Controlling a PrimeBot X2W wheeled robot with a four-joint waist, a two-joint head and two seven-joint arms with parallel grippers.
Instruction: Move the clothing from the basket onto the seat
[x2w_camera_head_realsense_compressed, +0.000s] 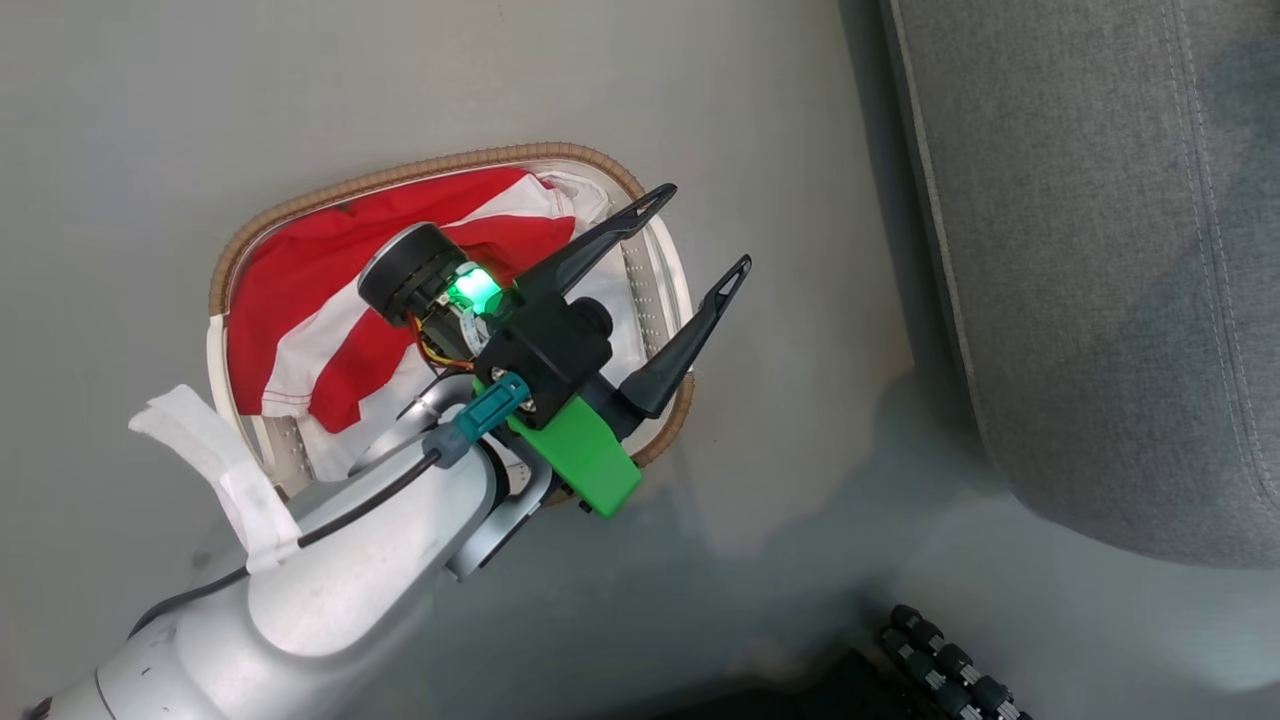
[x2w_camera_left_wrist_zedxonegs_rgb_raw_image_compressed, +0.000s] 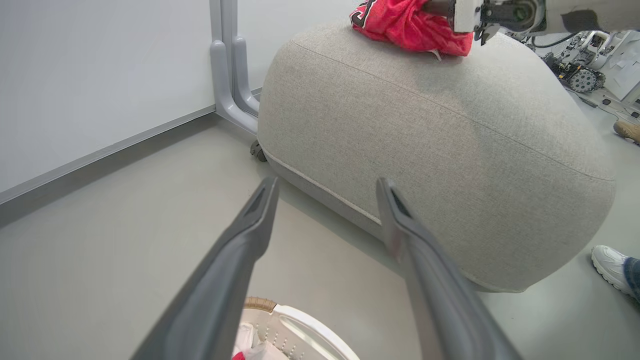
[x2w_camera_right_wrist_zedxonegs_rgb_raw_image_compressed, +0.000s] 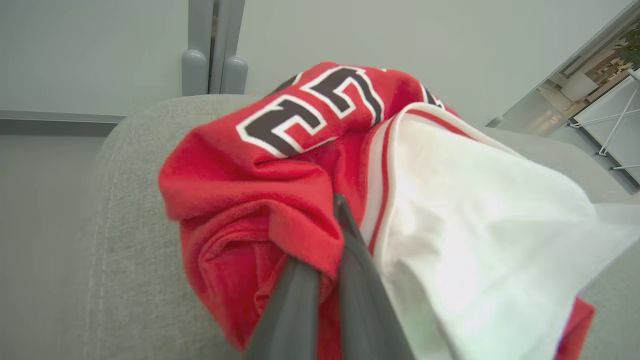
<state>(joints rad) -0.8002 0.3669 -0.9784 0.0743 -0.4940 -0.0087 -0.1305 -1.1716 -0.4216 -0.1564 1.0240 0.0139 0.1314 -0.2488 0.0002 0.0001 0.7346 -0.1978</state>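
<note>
1. Your right fingers (x2w_camera_right_wrist_zedxonegs_rgb_raw_image_compressed: 362, 290) are clenched on a fold of one red garment (x2w_camera_right_wrist_zedxonegs_rgb_raw_image_compressed: 280, 200). It lies bunched on top of the seat (x2w_camera_right_wrist_zedxonegs_rgb_raw_image_compressed: 130, 210), black "23" up and white lining spilling to one side.
2. Your left fingers (x2w_camera_head_realsense_compressed: 600, 240) are spread wide with nothing between them, hovering above the end of the basket (x2w_camera_head_realsense_compressed: 400, 180) that faces the seat.
3. The second red garment (x2w_camera_head_realsense_compressed: 320, 270), striped with white, lies crumpled inside the basket. The basket stands on the floor (x2w_camera_head_realsense_compressed: 150, 120), near the seat but apart from it.
4. Expect this cloth to be light, limp and a little slick: it will drape and trail rather than hold a shape. Pinch a thick raised fold near the middle of the heap, deep enough to catch more than one layer.
5. Lift until the hanging end clears the woven rim, or the light basket may drag or tip.
6. A person's shoe (x2w_camera_left_wrist_zedxonegs_rgb_raw_image_compressed: 612, 262) rests on the floor beside the seat.
</note>
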